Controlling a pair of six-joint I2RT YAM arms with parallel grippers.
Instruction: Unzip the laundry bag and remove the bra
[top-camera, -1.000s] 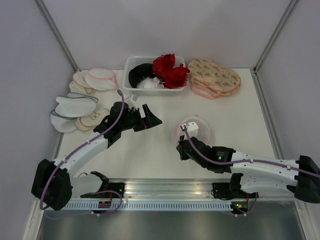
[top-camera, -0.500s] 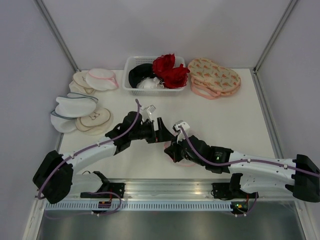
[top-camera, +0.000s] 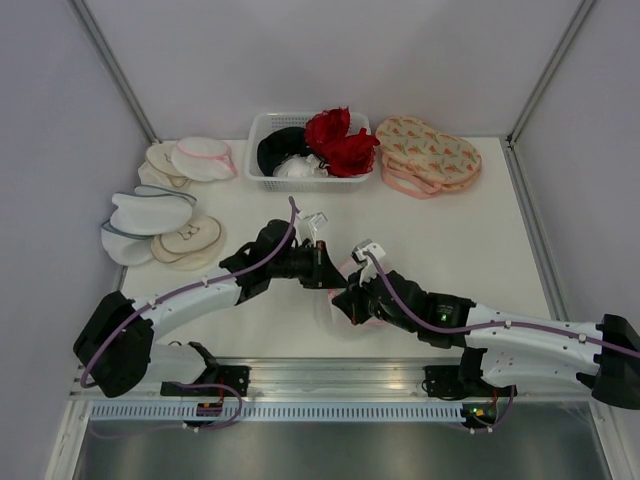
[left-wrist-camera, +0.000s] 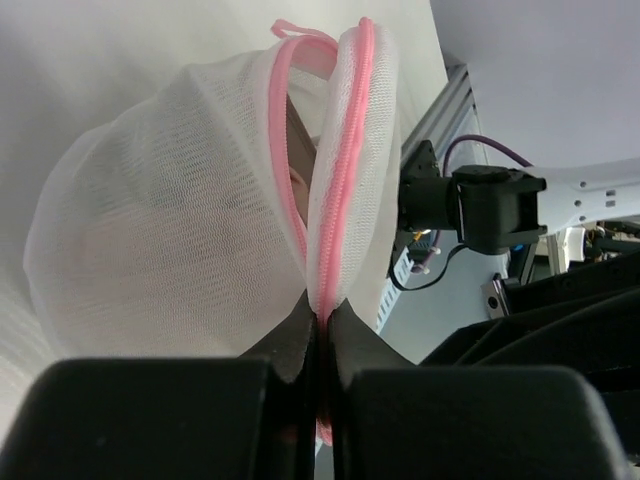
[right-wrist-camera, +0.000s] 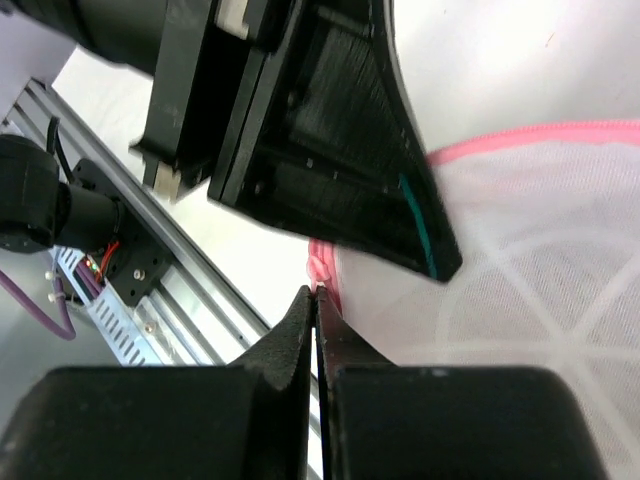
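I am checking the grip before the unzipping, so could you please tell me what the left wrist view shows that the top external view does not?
Only the left wrist view shows the left gripper pinched shut on the pink zipper trim of the laundry bag, with a gap between the bag's two pink edges higher up. Only the top external view shows the basket of garments and the floral pouches. Both show the left gripper at the bag.

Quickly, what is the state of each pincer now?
Left pincer: closed, pinching the pink zipper trim of the laundry bag.
Right pincer: closed on a pink bit at the bag's edge.
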